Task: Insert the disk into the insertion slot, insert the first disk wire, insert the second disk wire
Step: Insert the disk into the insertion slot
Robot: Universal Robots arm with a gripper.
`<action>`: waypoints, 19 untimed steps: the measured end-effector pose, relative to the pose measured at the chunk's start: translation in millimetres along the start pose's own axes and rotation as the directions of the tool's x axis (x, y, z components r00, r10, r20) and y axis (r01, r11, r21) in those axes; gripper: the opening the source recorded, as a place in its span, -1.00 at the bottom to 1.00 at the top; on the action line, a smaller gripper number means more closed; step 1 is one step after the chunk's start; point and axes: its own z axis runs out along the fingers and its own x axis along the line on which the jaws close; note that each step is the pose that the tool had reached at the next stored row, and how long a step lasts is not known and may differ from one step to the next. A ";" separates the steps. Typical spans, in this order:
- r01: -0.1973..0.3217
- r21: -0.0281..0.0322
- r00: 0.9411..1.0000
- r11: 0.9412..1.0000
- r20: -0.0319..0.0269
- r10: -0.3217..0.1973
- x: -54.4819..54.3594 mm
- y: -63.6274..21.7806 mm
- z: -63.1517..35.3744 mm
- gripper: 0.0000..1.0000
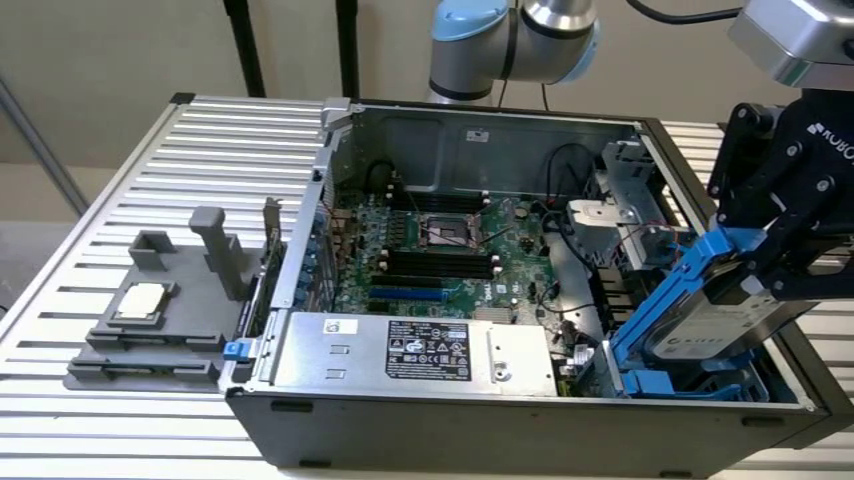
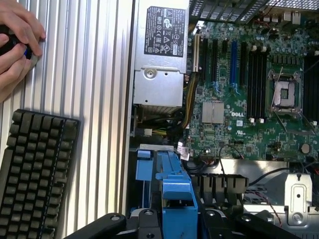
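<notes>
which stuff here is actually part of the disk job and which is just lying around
Part of the job:
- the disk in its blue frame, held tilted
- the gripper clamped on it
- the insertion slot at the disk's lower end

Just lying about:
- the power supply
- the grey fixture block
- the keyboard
- a person's hands

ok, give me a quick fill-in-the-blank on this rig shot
The claw holds the disk, clipped in a ___ carrier.
The disk is ___, not level.
The power supply's big label is ___.
A black ___ lies on the table beside the case.
Missing: blue, tilted, black, keyboard.
</notes>
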 end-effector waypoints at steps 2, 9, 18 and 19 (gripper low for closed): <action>0.000 0.000 1.000 1.000 -0.001 0.000 -0.2 -0.1 0.8 -0.35; 0.002 0.000 1.000 1.000 -0.002 -0.002 -0.3 -0.1 2.5 -0.35; 0.006 0.000 1.000 1.000 -0.002 -0.006 -0.3 -0.6 5.4 -0.35; 0.006 0.000 1.000 1.000 -0.002 -0.006 -0.3 -0.6 5.8 -0.35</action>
